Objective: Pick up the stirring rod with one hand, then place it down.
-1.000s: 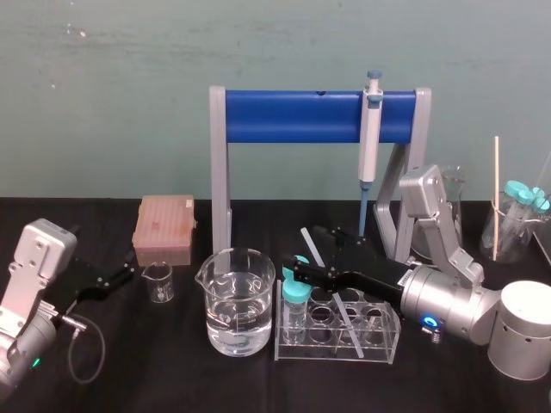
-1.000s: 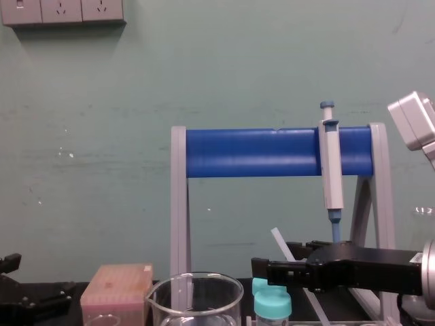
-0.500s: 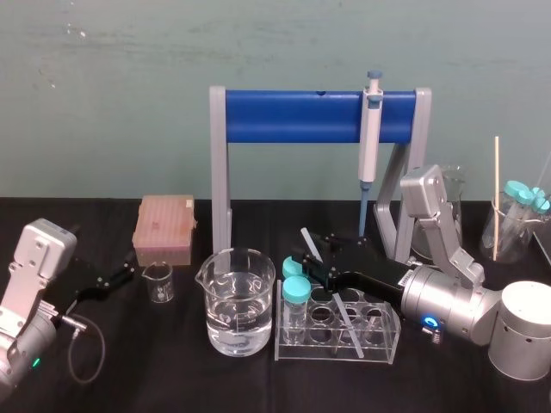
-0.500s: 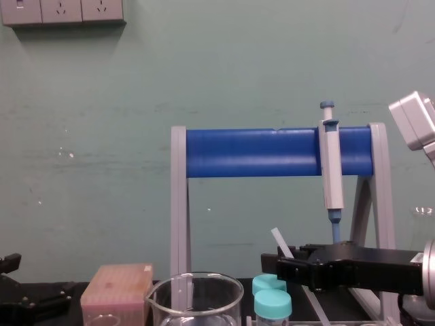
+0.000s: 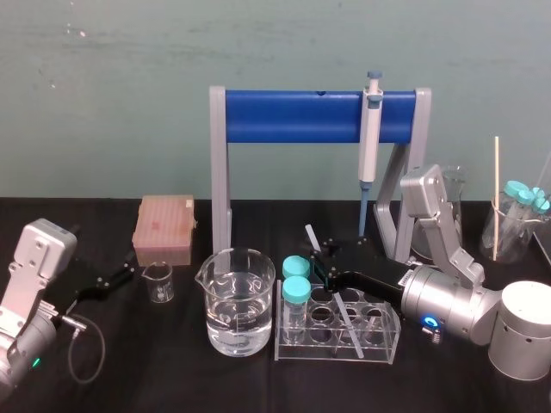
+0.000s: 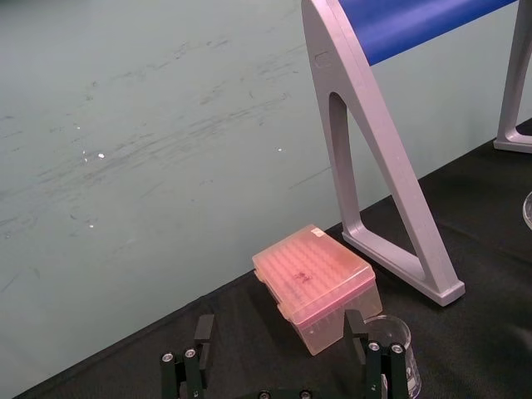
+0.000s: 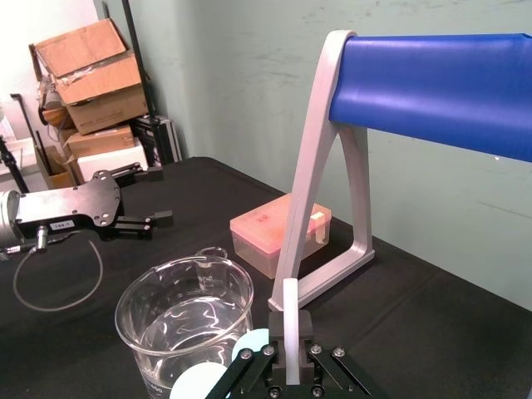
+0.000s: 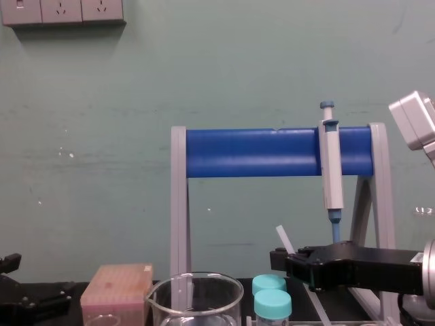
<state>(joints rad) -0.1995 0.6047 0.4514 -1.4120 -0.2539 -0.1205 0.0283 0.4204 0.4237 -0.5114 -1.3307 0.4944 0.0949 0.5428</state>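
One black table (image 5: 172, 379) under a teal wall (image 5: 112, 86): right hand (image 5: 321, 265) pinches the tilted stirring rod (image 5: 312, 241), left hand (image 5: 125, 274) rests spread.

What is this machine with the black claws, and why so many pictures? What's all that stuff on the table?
It is a robot with two arms. Each arm ends in a gripper, a claw with two fingers. One picture comes from a camera on its head, one from its chest, and one from each wrist. On the black table stand a beaker of water, a clear rack with two teal-capped tubes, a pink tip box and a tiny beaker. A pipette hangs on the blue stand. The right gripper pinches the stirring rod, a thin glass stick, tilted over the rack. The left gripper rests open at the left, holding nothing.
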